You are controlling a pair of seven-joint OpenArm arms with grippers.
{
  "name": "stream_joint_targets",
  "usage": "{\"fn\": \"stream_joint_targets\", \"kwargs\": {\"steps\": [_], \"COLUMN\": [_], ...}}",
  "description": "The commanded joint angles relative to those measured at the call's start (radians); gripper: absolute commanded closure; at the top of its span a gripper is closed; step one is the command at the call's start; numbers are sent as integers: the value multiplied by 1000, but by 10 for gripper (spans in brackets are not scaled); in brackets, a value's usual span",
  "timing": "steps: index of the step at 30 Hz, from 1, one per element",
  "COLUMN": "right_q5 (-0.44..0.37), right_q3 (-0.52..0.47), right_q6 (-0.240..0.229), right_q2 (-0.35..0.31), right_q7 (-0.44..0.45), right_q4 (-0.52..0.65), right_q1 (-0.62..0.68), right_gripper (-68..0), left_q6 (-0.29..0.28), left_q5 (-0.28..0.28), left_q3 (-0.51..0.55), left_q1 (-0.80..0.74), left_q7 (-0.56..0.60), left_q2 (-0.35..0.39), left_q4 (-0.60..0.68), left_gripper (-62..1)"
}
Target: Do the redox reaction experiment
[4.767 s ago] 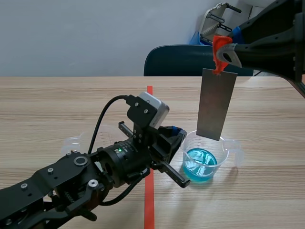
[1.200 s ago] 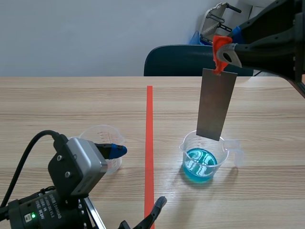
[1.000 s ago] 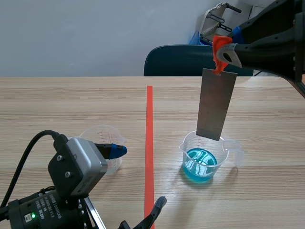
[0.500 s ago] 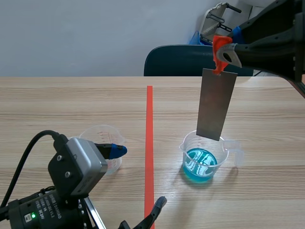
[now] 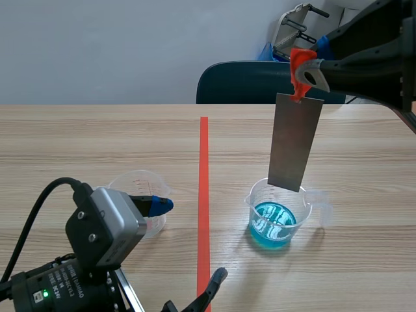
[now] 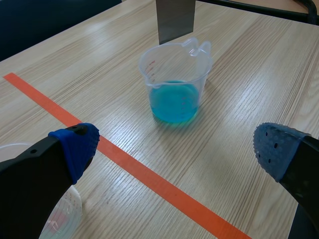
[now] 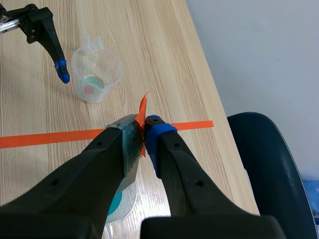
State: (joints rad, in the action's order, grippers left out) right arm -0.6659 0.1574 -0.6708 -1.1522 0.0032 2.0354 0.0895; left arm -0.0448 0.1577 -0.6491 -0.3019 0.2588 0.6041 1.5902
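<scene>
Now the right fingers (image 7: 160, 133) stay clamped on the metal strip (image 5: 296, 143) by its orange tab (image 5: 299, 68), over the blue-solution beaker (image 5: 276, 214). The left fingers (image 6: 75, 144), apart, have pulled back beside the empty beaker (image 5: 140, 185), so dipping is likely next.

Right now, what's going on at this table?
The right gripper has its fingers shut on the orange-red tab at the top of a metal strip. The strip hangs upright over the beaker of blue liquid, its lower edge near the rim and not in the liquid. The left gripper sits low and open by a second clear beaker across the tape line.
</scene>
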Motion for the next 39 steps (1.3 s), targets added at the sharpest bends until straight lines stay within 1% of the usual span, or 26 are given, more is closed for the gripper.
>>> {"fn": "stream_joint_targets", "kwargs": {"steps": [1, 27, 34, 38, 39], "right_q5": [-11, -5, 56, 115, 125], "right_q3": [-7, -7, -6, -6, -6], "right_q6": [4, 4, 3, 3, -6], "right_q2": [0, 0, 1, 32, 40], "right_q7": [15, 26, 125, 153, 156], "right_q4": [9, 9, -20, -49, -57], "right_q1": [-14, -14, 11, 17, 17], "right_gripper": [-8, -8, -8, -8, -8], "left_q6": [2, 2, 2, 2, 2], "left_q5": [5, 5, 5, 5, 5], "left_q3": [2, 2, 2, 2, 2], "left_q1": [0, 0, 0, 0, 0], "left_q7": [13, 13, 13, 13, 13], "left_q2": [-5, -5, -5, -5, -5], "left_q4": [10, 10, 10, 10, 10], "left_gripper": [-623, -623, -623, -623, -623]}}
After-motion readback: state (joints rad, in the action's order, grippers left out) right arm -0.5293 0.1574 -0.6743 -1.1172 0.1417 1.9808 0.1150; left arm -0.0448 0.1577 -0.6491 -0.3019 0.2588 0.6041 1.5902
